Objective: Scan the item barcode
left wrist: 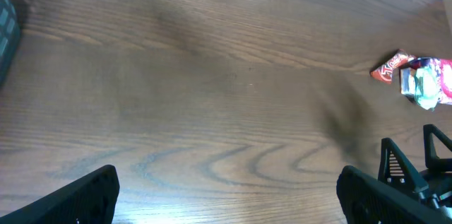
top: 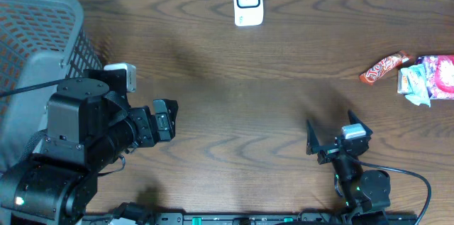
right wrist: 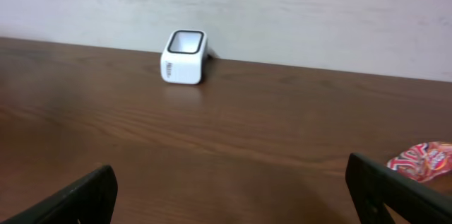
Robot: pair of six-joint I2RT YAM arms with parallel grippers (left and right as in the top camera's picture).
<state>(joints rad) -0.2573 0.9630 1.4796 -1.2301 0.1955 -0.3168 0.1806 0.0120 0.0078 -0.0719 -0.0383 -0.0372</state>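
The left gripper (top: 167, 118) and the right gripper (top: 333, 133) are both held empty with fingers spread wide over the brown wooden table (top: 241, 97), while the red foil snack wrapper (top: 384, 67) is located near the table's right edge, well apart from the white box-shaped scanner (top: 248, 1) at the far edge.
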